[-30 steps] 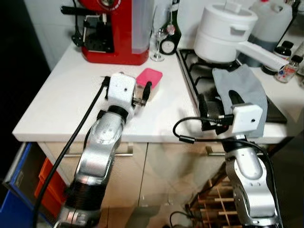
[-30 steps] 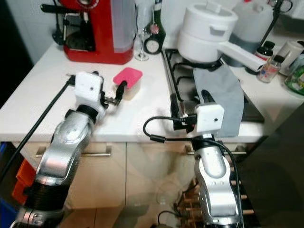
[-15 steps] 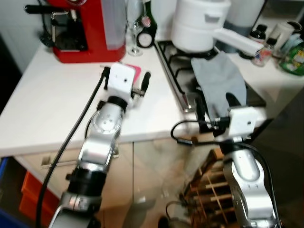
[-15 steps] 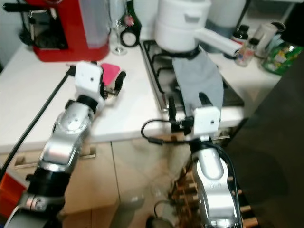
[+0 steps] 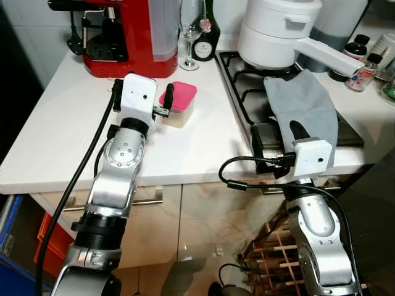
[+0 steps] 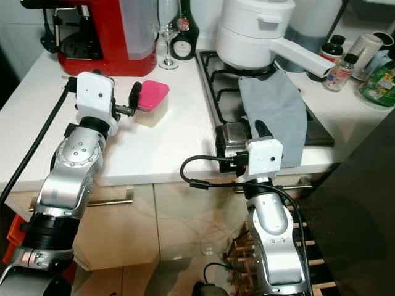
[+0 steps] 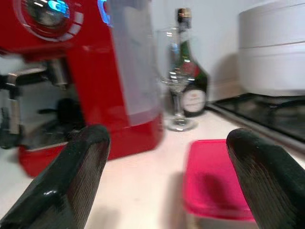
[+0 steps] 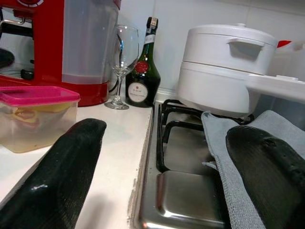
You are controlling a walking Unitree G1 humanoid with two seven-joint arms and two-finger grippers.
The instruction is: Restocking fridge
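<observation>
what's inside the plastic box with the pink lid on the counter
Through the clear side of the box, something yellow sits just under the lid. The pink lid covers the top, so what it is can't be told.

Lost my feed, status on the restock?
Left hand open, at the pink-lid tub, not gripping. Right hand open, over the hob edge. Nothing blocking the tub.

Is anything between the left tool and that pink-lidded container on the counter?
Nothing visible. The left tool is open and aimed at the pink-lidded container, which shows partly between its fingers. The wine glass and the red coffee machine stand behind it.
</observation>
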